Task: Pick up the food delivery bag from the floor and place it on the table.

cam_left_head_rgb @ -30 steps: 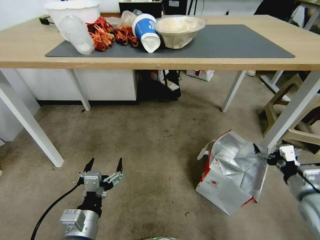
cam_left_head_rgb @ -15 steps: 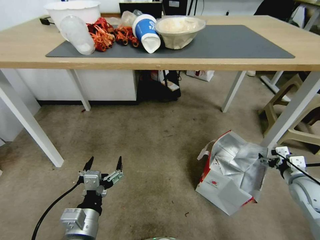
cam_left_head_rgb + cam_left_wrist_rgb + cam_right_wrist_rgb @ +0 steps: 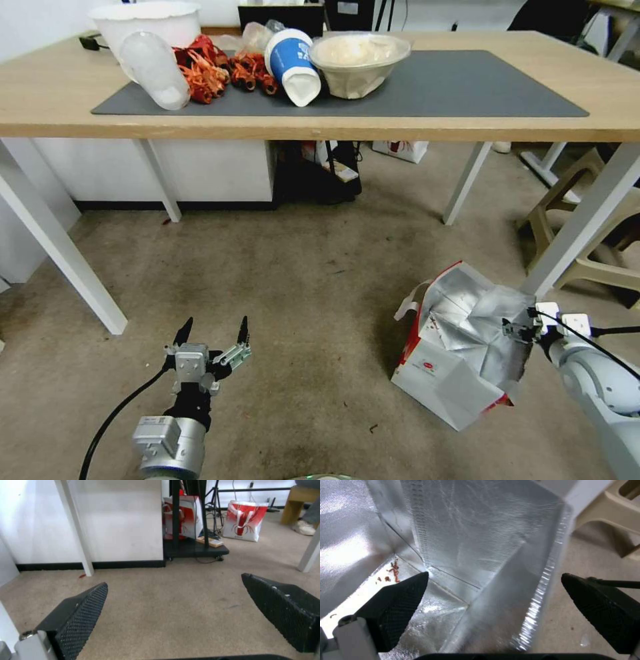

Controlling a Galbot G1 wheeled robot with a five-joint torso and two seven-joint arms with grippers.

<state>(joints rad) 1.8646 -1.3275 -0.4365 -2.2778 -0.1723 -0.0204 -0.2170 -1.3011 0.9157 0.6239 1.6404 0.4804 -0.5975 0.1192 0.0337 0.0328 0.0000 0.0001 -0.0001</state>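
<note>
Sitting on the floor (image 3: 287, 293) near the table's right front leg, the food delivery bag (image 3: 460, 347) leans with its mouth open, silver lining showing, a red side panel and a small round logo facing forward. The right gripper (image 3: 523, 328) is at the bag's right rim, one finger inside the mouth and the other outside the wall. The left gripper (image 3: 213, 331) hangs low over bare carpet well to the left of the bag, its jaws spread and holding nothing. Above them the table (image 3: 67, 93) carries a dark mat (image 3: 467, 87) with a clear bowl (image 3: 358, 61), a tipped blue-and-white cup (image 3: 293, 63) and a heap of red scraps (image 3: 213, 67).

From the left wrist, the two black fingers (image 3: 76, 620) stand wide apart over the carpet (image 3: 173, 600), with a white table leg (image 3: 76, 527) and two red-and-white bags (image 3: 245, 520) farther back.

From the right wrist, the gripper (image 3: 493, 580) is open and straddles the bag's foil wall (image 3: 493, 542): one finger over the shiny inside, where a few red crumbs (image 3: 394, 570) lie, the other out over the carpet (image 3: 566, 620). The pads are not closed on the wall.
</note>
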